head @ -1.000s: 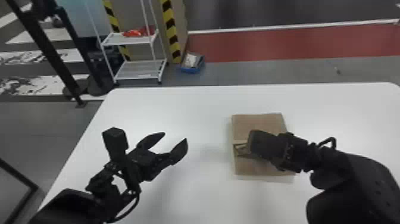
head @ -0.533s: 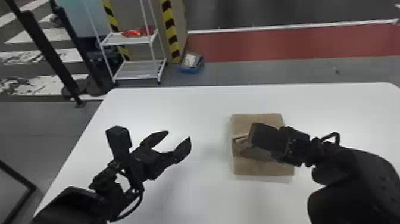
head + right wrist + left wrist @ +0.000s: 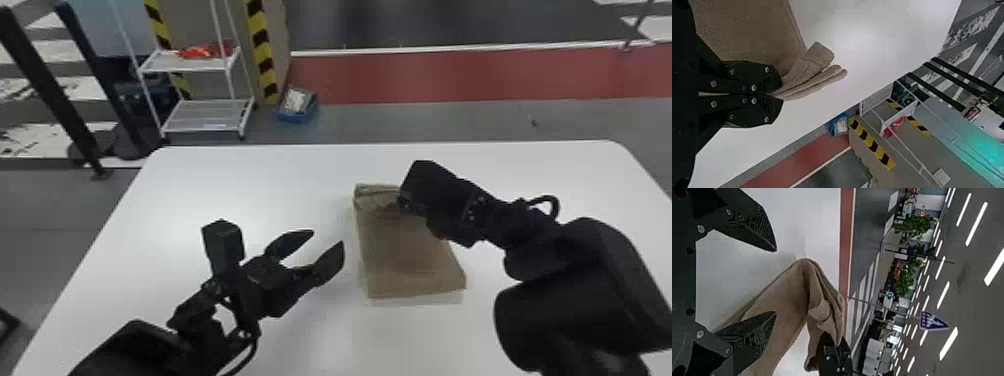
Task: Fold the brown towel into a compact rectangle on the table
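Observation:
The brown towel lies partly on the table, its far end lifted and bunched beneath the right gripper. In the right wrist view the right gripper is shut on gathered layers of the towel. My left gripper stands open left of the towel in the head view, holding nothing. In the left wrist view, the left gripper has its fingers spread, the raised towel beyond them, and the other arm's gripper at the towel's raised end.
The white table carries the towel, with its far edge behind it. Past that edge stand a white shelf rack, a striped post and a blue bin on the floor. Black posts rise at the far left.
The right gripper has moved up, lifting the towel's end with it. The towel's far part now stands raised and bunched. The left arm has shifted slightly right.

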Tool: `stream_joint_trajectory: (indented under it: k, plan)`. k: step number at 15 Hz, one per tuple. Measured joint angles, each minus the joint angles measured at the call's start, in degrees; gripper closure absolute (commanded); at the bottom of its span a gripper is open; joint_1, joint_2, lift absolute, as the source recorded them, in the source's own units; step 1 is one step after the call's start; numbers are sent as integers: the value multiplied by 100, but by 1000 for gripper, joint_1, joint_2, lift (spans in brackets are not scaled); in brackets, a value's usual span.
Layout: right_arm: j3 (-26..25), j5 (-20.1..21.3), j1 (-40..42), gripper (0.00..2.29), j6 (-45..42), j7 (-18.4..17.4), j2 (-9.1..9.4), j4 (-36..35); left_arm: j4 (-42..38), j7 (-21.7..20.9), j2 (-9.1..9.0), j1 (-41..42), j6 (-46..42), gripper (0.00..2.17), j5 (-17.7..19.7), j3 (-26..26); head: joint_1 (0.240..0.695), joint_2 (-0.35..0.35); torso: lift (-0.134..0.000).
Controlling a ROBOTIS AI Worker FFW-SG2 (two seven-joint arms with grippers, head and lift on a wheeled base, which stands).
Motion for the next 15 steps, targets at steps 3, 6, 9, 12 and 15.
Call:
stream_joint_trajectory:
  k: [3,6,9,12,15]
  plan:
    - [-66,-401,-132,1652,69,5,126,-121,3,-20,-78,-205,225,1730,-23,-296,695,49,-123]
    - [-113,-458,-115,1652,161,10,176,-183,0,-121,-69,-283,467,1733,-6,-393,695,34,-123]
    - [-248,-432,1,1652,177,1,143,-216,-6,-169,-25,-216,612,1733,12,-404,695,16,-123]
    - [-320,-451,109,1652,205,0,121,-346,-4,-178,-47,-198,638,1733,31,-486,695,2,-123]
    - [-365,-443,281,1652,219,0,82,-527,158,-168,-150,-308,630,1733,20,-761,695,-29,-123]
